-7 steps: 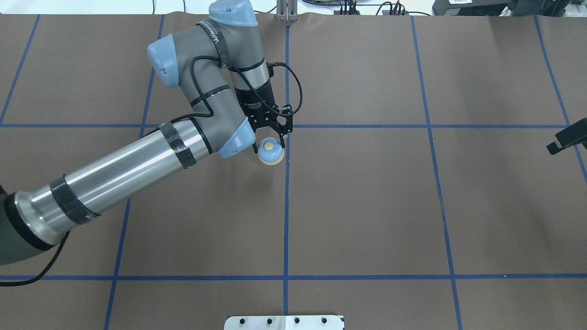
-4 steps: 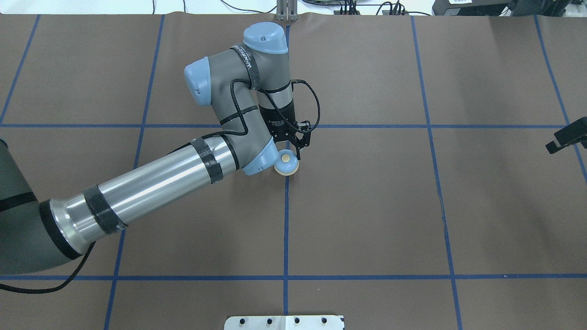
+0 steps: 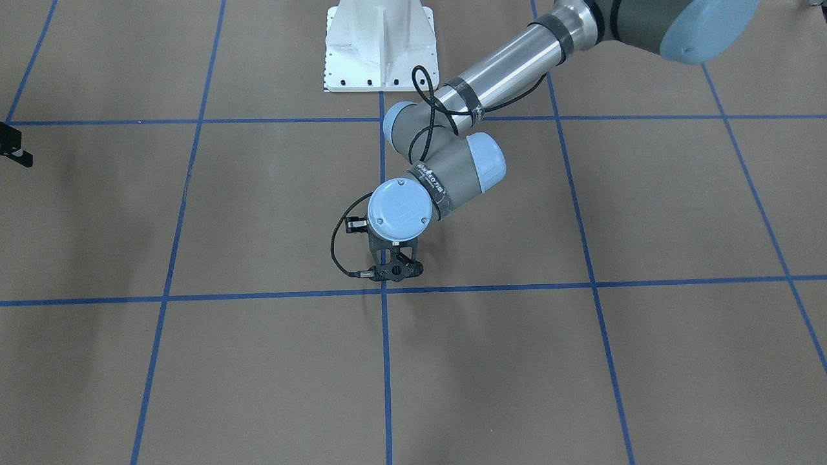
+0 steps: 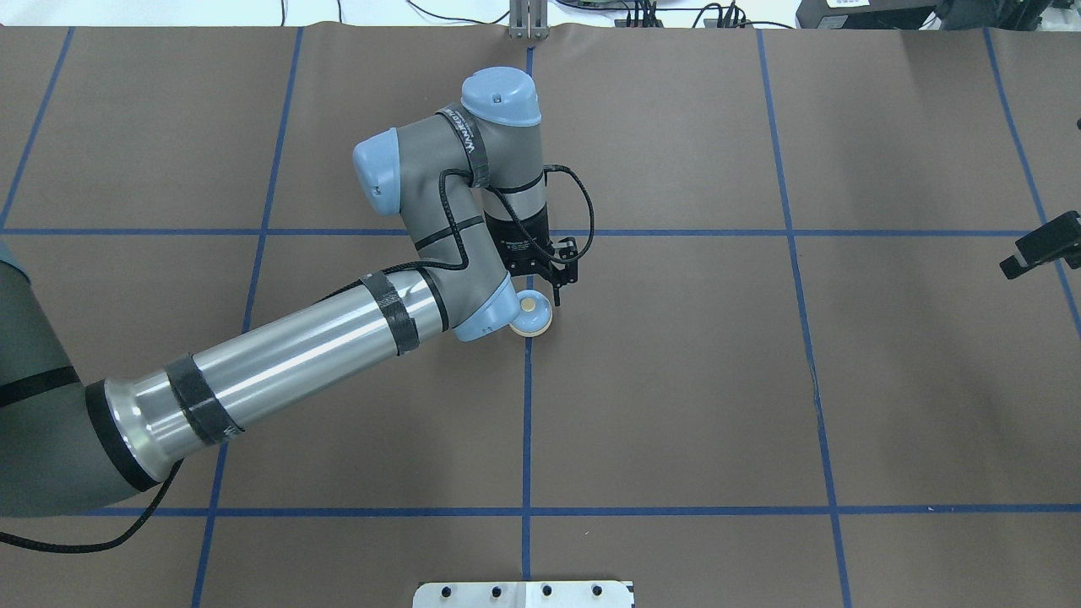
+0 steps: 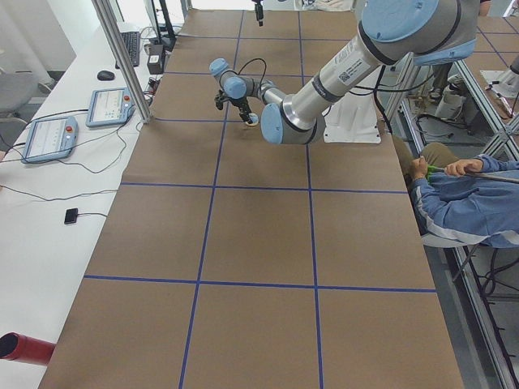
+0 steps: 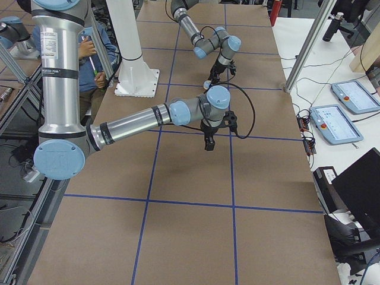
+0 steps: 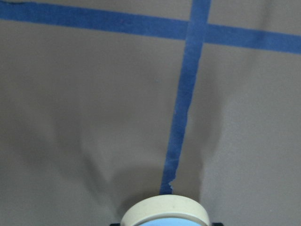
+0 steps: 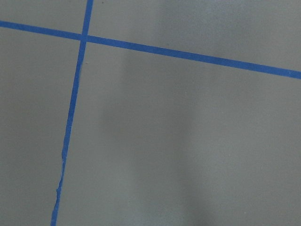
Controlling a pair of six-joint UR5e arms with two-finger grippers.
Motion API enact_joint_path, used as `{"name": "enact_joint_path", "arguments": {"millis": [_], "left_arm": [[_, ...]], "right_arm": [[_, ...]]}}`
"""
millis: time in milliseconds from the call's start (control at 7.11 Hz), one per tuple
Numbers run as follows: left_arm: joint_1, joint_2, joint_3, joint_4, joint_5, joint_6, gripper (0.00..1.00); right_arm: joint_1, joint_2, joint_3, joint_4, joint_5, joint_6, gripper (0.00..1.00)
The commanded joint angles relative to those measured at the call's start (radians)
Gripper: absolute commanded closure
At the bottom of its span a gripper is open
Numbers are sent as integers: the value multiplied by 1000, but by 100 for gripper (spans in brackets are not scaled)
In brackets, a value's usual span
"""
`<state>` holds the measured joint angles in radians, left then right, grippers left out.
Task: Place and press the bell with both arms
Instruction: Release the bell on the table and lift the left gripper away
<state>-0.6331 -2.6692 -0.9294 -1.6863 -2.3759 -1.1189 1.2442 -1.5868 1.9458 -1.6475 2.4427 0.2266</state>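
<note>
Left tool [image 4: 539,299] opening at bell [image 4: 534,315]; fingertips mostly hidden from overhead.

You've got L arm [image 4: 296,363] in from the left — L gripper [image 4: 540,297] over the bell [image 4: 535,320], at centre tape line [image 4: 526,422]; R gripper [image 4: 1035,251] at far-right edge.

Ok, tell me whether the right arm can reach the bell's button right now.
Probably yes: the button atop the bell shows uncovered, the left gripper is opening beside the bell, and no object stands between it and the right gripper.
</note>
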Motion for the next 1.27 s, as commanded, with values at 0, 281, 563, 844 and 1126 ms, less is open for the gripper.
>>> {"name": "enact_joint_path", "arguments": {"millis": [0,281,563,844,1126], "left_arm": [[-25,0,-34,0,4,-4,1],[-149,137,-266,33,-119,-28,1],[-218,410,-580,36,-132,-15,1],[-278,637,-785,36,-132,66,1],[-356,759,-870,36,-132,146,1]], "right_arm": [[-50,57,5,2,-4,107,0],[-185,201,10,2,-92,384,0],[-411,408,2,2,-240,861,35],[-614,552,-28,0,-430,1103,100],[-704,721,-193,0,-514,1186,100]]}}
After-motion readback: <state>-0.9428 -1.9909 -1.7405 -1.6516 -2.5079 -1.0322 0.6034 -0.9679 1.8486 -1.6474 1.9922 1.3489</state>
